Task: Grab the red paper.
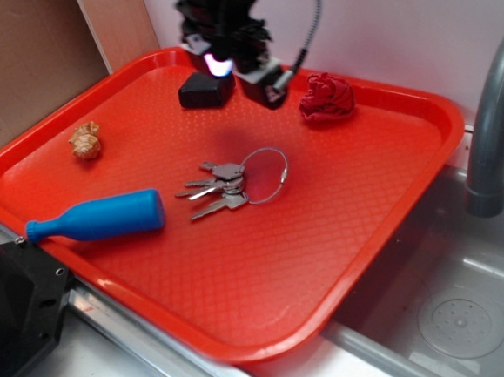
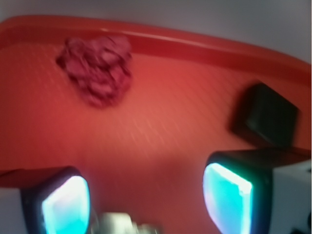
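Observation:
The red paper (image 1: 326,97) is a dark-red wrinkly wad lying on the red tray (image 1: 241,268) near its far right rim. In the wrist view the red paper (image 2: 97,69) sits at the upper left, ahead of the fingers and apart from them. My gripper (image 1: 245,74) hovers above the tray's far side, between the black box (image 1: 206,89) and the wad. It is open, with glowing cyan pads (image 2: 66,207) spread wide and only bare tray between them. The wrist view is blurred.
A black box (image 2: 270,115) lies close to the right finger. A tan wrinkly wad (image 1: 86,140), a blue bottle-shaped toy (image 1: 97,218) and a bunch of keys on a wire ring (image 1: 230,186) also lie on the tray. A sink with a grey faucet (image 1: 492,126) is at the right.

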Controlling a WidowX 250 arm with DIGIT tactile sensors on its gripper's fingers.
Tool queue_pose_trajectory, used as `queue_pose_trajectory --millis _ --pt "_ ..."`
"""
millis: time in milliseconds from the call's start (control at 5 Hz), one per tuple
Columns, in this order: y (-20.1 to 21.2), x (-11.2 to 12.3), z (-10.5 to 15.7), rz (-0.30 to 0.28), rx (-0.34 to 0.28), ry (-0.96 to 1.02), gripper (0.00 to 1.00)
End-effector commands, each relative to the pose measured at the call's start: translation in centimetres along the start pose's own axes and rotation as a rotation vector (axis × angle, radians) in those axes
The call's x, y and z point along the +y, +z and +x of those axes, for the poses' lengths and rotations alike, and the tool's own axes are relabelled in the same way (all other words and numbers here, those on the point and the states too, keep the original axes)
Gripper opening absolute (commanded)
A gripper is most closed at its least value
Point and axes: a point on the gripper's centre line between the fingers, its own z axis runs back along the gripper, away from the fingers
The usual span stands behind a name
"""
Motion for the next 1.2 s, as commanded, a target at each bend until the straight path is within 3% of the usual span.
queue_pose_trajectory --millis 0,400,600,800,1000 --pt "-0.7 -3.1 4.1 -0.023 -0.076 -0.094 1.00" --pt "-2.6 -4.8 5.9 -0.008 -0.136 -0.152 1.00" --pt "-3.3 -4.4 6.7 -0.002 -0.147 -0.134 1.00" --pt "-4.2 -3.2 7.0 0.017 -0.156 -0.087 0.00" --pt "-4.5 -2.4 7.0 0.001 -0.147 -0.063 0.00"
